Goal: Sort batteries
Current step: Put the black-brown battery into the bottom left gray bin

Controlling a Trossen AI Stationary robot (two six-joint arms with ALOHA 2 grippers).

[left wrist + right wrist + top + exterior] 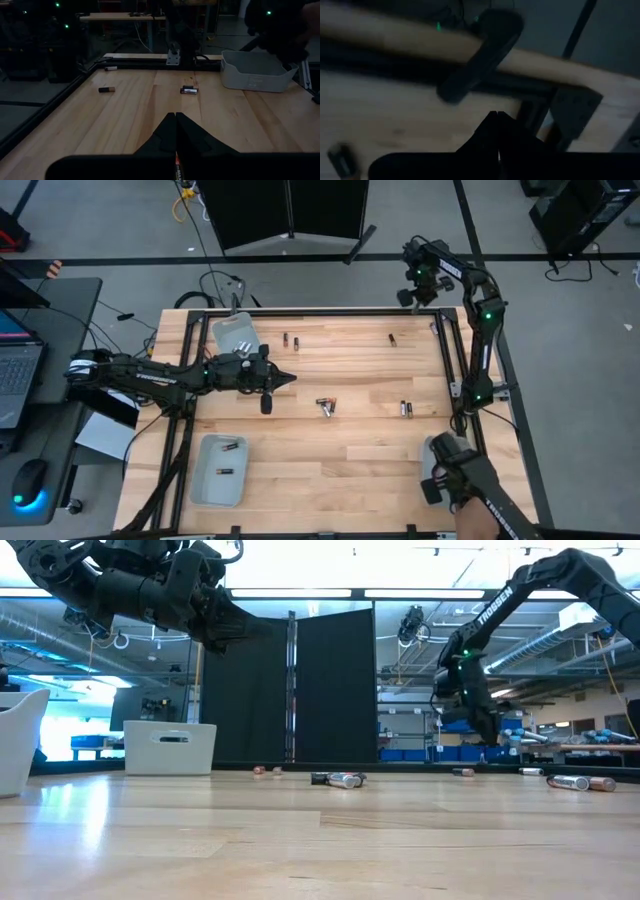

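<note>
Since the left end effector (287, 378) hangs above the left middle of the desk (330, 465) with its fingers pressed together and nothing that I can make out between them, the next pick turns on what lies closest ahead of it. That is the cluster of three batteries (325, 406) in the middle of the desk, just to the right of the fingertips and a little nearer. One of the three lies roughly left to right. The others are slanted against it, touching or very nearly so (I cannot tell which). The left arm reaches in pointing to the right, so I judge the fingers would have to open, come down and close across a battery's short width, not along its length.

The right end effector (413, 285) is also shut and holds nothing visible. It is raised beyond the far right corner of the desk, well away from this cluster, so the left arm is clearly the nearer one.

Other loose batteries lie further off:
- A pair towards the right (405, 409).
- One at the far right (392, 338).
- Two at the far edge (290, 339).

Two pale trays sit on the left side, one far (232, 330) and one near (215, 485). The near tray already holds a couple of batteries.
</note>
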